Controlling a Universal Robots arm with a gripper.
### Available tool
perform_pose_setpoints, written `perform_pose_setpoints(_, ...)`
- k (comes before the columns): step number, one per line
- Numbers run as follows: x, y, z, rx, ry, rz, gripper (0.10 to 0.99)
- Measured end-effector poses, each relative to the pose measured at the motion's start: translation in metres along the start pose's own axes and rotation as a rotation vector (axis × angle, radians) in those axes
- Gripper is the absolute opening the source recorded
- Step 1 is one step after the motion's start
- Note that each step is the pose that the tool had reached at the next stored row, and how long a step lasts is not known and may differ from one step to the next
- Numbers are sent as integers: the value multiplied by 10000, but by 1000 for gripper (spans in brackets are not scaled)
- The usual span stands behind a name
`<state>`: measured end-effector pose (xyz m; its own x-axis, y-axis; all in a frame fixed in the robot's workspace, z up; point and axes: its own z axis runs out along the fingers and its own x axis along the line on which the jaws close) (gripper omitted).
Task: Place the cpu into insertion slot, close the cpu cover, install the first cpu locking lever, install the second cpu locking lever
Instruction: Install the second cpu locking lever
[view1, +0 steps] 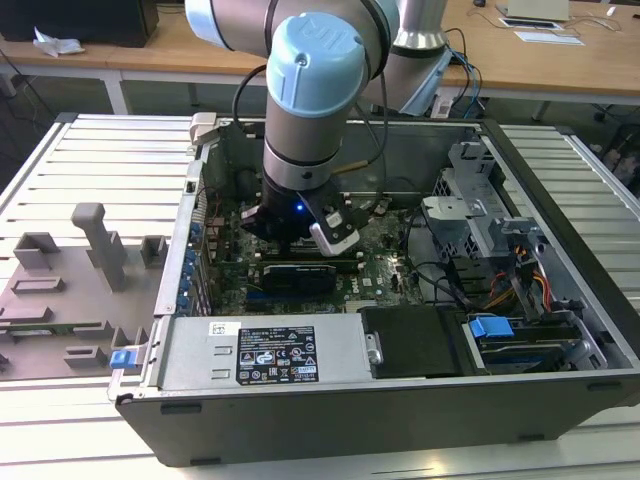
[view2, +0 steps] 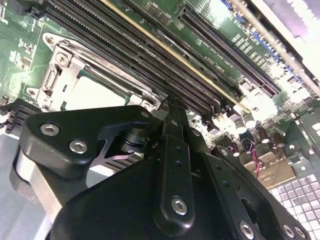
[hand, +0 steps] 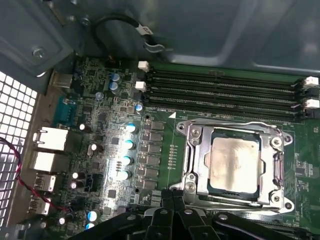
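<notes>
Inside the open computer case (view1: 560, 170), the cpu (hand: 235, 164) is seated under the closed cpu cover (hand: 196, 150); the gripper (hand: 172, 202), fingers together, is at the cover's lower-left corner in the first wrist view.

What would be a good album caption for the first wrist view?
The robot's hand poised at the edge of the cpu cover, which lies closed over the cpu, beside four long black memory slots.

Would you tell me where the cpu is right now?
In the first wrist view, the cpu sits in the insertion slot, framed by the cpu cover, beside the memory slots.
</notes>
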<state>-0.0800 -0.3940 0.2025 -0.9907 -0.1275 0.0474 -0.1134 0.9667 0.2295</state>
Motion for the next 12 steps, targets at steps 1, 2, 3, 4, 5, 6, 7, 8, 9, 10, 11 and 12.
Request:
perform_pose_setpoints(1,1,2,2,-49,-3,-15,106)
perform_pose_setpoints(2,-1,9,6,-87,-2,-41,106)
perform_pose_setpoints(3,-2,17,11,-109,-1,-57,106)
perform_pose_setpoints(4,-3,24,16,-126,0,-71,106)
perform_pose_setpoints(5,-4,28,19,-137,1,-82,106)
perform_pose_setpoints(6,-7,33,27,-155,1,-95,106)
perform_pose_setpoints(7,-8,35,31,-164,2,-102,106)
perform_pose_setpoints(8,-13,36,44,-186,1,-113,106)
perform_pose_setpoints(9,-18,35,52,-190,1,-116,106)
perform_pose_setpoints(10,-23,33,62,-196,5,-121,106)
perform_pose_setpoints(11,-26,30,70,-215,7,-129,106)
perform_pose_setpoints(12,-27,30,71,-218,8,-135,106)
